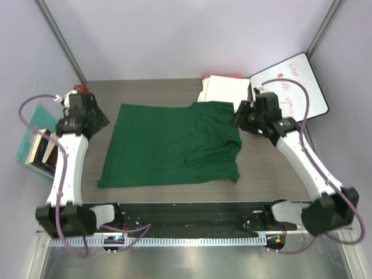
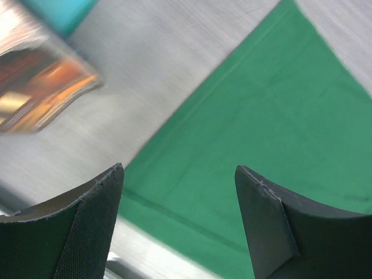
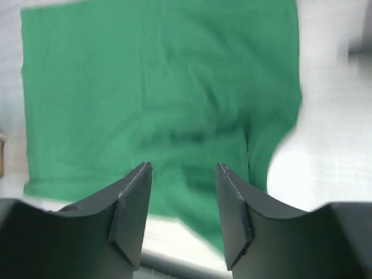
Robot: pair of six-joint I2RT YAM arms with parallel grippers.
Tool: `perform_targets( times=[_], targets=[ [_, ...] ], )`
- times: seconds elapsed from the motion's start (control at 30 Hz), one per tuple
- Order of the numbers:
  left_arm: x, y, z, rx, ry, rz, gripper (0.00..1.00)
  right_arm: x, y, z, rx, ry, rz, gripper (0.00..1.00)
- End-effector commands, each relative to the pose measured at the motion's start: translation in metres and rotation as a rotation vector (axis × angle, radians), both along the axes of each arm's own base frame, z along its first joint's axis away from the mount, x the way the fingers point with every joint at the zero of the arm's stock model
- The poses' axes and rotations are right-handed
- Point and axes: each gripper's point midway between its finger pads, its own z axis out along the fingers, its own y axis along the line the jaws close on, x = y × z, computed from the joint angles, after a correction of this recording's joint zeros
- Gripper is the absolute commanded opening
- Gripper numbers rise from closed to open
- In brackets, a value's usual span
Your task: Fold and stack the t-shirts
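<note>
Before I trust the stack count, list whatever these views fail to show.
Top view: the red-pink cloth shows only an edge; the cream-white bundle covers the rest.
Top view: writing on the whiteboard is too small to read.
Left wrist view: the orange-brown object is motion-blurred, unidentifiable.
Right wrist view: the green t-shirt is blurred; the right hand hides part of its nearest edge.

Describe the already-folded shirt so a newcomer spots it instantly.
Start at the whiteboard, far right. Just left of it, behind the spread green t-shirt, lies the cream-white folded bundle. It is the only pale cloth, with a red edge peeking out.
</note>
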Motion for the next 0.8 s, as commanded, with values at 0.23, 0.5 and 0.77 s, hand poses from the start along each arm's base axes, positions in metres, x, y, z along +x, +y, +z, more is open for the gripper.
perform_targets(
  times=[0.23,0.5,0.77],
  targets=[
    [0.103,-0.016,-0.020,-0.132,-0.029,-0.065,0.76,0.189,0.014,-0.035,-0.217,-0.108,-0.028,0.57],
    [0.098,-0.016,-0.056,-0.121,0.058,-0.093,0.75,0.232,-0.012,-0.033,-0.313,-0.150,-0.173,0.57],
    [0.096,-0.022,-0.077,-0.148,0.091,-0.112,0.74,0.247,-0.039,-0.049,-0.297,-0.120,-0.207,0.57]
  ],
)
